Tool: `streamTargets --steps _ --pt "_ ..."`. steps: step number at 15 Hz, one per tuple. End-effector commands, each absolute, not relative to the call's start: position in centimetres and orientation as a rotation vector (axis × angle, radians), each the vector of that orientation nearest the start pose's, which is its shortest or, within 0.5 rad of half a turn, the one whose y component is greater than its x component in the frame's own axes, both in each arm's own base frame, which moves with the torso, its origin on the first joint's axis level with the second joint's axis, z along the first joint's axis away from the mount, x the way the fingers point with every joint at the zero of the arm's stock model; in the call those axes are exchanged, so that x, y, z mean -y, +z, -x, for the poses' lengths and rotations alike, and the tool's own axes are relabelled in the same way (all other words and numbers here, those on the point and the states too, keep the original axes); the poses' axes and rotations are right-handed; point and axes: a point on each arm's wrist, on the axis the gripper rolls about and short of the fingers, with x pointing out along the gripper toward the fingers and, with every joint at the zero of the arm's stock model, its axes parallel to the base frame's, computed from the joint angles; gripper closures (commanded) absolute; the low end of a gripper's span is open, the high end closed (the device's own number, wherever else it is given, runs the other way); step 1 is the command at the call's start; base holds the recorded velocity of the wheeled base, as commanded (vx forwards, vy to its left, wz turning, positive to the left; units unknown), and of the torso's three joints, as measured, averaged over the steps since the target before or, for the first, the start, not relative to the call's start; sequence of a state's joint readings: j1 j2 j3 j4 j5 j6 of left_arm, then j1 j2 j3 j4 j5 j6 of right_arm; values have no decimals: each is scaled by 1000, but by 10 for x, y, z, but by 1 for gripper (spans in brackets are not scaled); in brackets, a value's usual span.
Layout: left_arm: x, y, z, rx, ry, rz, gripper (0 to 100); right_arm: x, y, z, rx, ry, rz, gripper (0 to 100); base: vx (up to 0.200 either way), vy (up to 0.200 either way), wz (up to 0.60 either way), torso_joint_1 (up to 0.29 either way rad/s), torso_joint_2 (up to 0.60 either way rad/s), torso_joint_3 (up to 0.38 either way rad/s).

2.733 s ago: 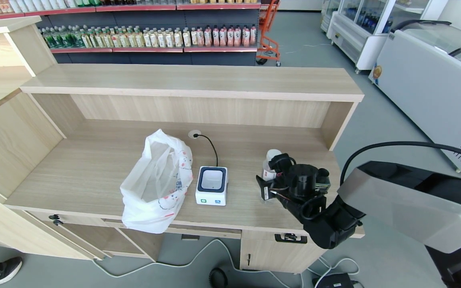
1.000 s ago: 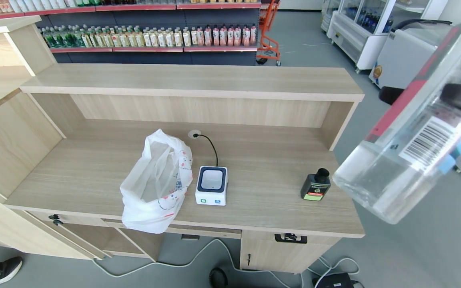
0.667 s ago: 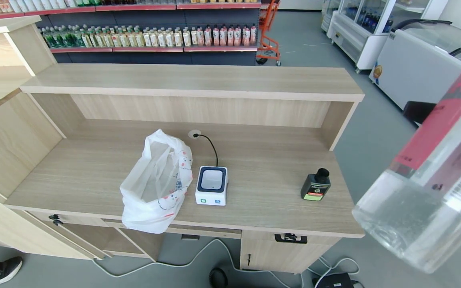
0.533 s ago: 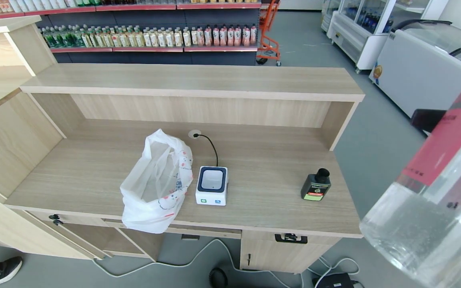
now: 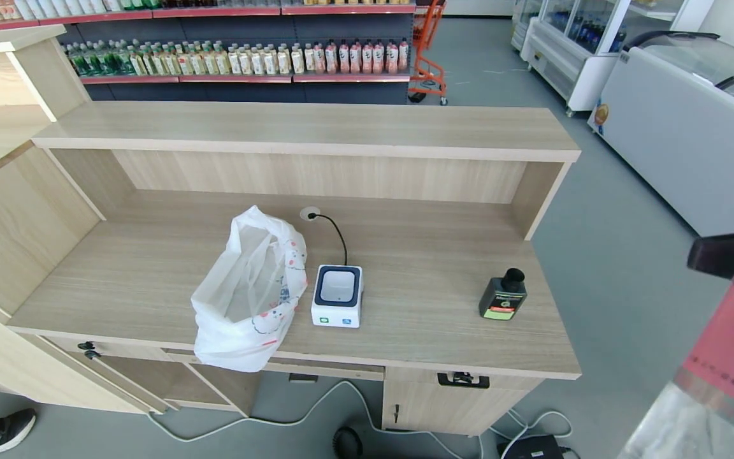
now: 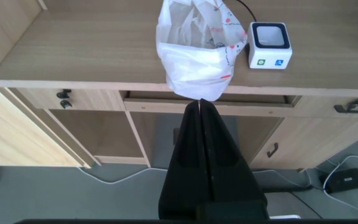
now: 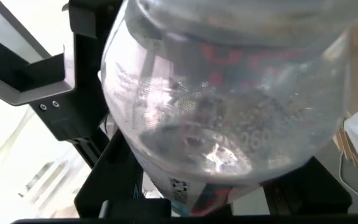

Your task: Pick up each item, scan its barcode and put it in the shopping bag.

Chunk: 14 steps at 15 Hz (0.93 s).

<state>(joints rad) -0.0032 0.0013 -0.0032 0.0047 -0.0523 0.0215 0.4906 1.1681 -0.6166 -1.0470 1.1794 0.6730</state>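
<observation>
Clear plastic bottle with red label (image 5: 733, 344) at lower right frame edge, tilted, pinched in right gripper (image 7: 210, 186). White box scanner (image 5: 337, 295) well left, mid-frame on wooden worktop (image 5: 150, 268); white plastic shopping bag (image 5: 249, 290) just left of it. Left gripper (image 6: 201, 109) pressed together, empty.

Wooden counter (image 5: 150, 268) near; far behind, shelves of drink bottles (image 5: 239, 60), orange trolley (image 5: 429, 51); freezers (image 5: 673, 115) right; white cable (image 5: 345, 382) on floor.
</observation>
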Motion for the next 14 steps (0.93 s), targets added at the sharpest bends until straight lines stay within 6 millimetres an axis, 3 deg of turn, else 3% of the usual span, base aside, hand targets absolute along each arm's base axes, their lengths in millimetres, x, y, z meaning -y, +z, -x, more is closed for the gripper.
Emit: streamTargets --steps 1,10,14 --pt "1 76 23 -2 -55 -21 100 -86 292 -112 -51 1745 -322 100 0 0 0 0 0 0" --pt "1 75 23 -4 -55 -21 100 -69 270 -93 -132 1671 -341 100 0 0 0 0 0 0" --pt "1 76 23 -2 -55 -21 100 -64 270 -89 -126 1646 -328 100 0 0 0 0 0 0"
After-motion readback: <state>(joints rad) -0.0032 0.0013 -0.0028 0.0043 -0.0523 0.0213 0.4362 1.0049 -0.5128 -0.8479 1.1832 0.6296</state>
